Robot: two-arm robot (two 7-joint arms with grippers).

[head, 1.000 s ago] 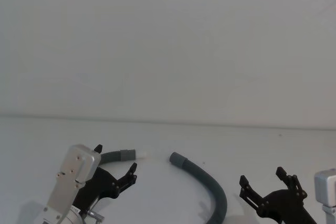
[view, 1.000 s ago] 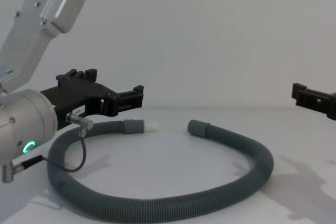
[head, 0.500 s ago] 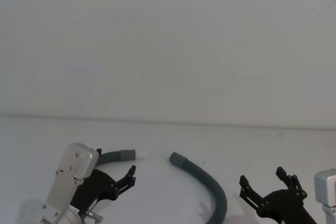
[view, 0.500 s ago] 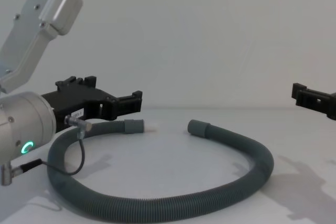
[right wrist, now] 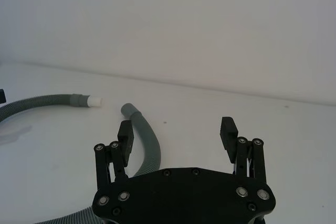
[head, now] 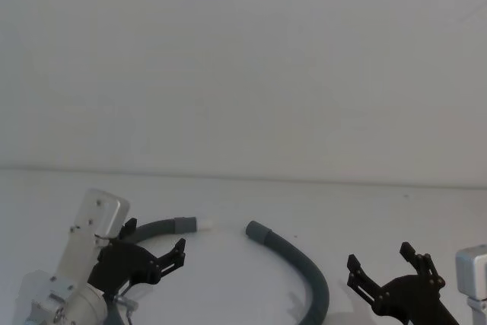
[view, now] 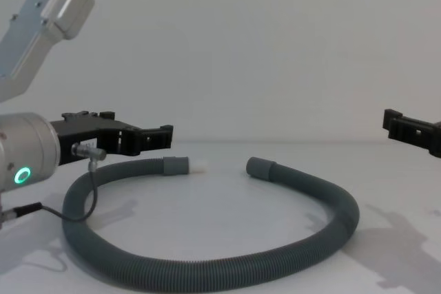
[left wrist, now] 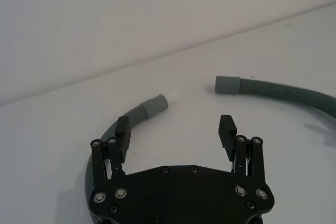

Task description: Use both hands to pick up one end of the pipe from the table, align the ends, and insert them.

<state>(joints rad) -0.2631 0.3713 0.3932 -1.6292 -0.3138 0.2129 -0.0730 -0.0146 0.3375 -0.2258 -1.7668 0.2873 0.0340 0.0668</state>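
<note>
Since a second earlier, our left gripper (view: 164, 133) had dropped lower and drawn back toward our left. Its jaws were spread and empty above the corrugated hose (view: 207, 266), behind the spigot cuff (view: 176, 165). Our arm hid part of that stretch in the head view, which also cut off the loop's near bend. The right gripper (right wrist: 177, 127) had not shifted; its jaws were spread too, well apart from the hose, and the chest view clipped it at the edge. On the worktop (view: 227, 211), the spigot cuff and plain cuff (view: 260, 168) faced each other, near but apart, with bare surface between them and inside the loop.
</note>
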